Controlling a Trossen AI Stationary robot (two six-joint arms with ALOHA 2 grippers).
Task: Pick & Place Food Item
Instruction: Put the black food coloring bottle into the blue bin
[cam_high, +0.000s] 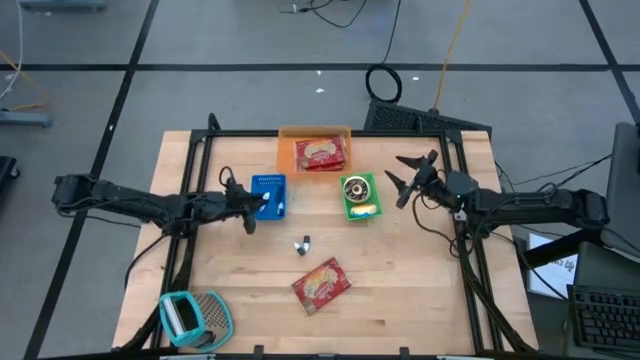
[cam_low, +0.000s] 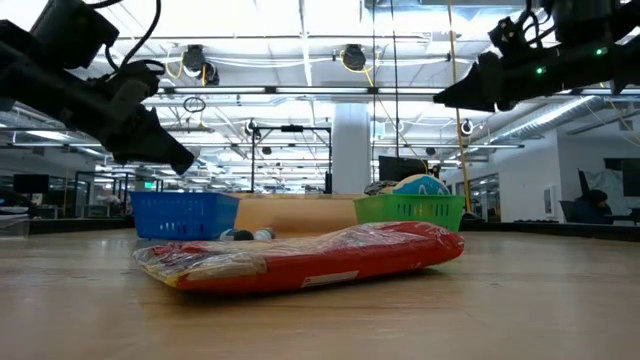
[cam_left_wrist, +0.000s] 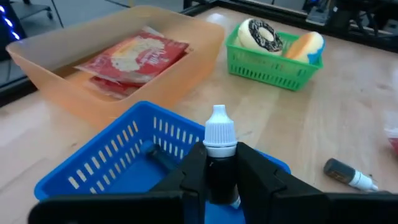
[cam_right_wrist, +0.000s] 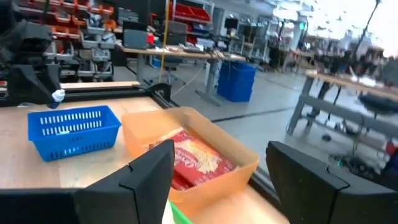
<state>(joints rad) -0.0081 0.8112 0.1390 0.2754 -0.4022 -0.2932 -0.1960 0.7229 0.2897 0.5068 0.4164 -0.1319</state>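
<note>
Left gripper (cam_left_wrist: 221, 180) – jaws clamped on a small bottle (cam_left_wrist: 220, 146) – light, stiff, slippery, gripped mid-body, above the blue basket (cam_left_wrist: 118, 155); right gripper (cam_high: 412, 175) open, empty

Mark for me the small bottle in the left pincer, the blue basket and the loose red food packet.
small bottle (cam_left_wrist: 220, 134), left wrist view, white cap.
blue basket (cam_high: 268, 186), high view, far wall.
red food packet (cam_high: 321, 285), high view, middle of the wrapper.

Table (cam_high: 400, 290) pale wood, smooth matt; baskets (cam_left_wrist: 93, 168) slatted plastic; food packet (cam_low: 300, 258) glossy crinkled film; orange bin (cam_left_wrist: 87, 93) translucent plastic.
</note>
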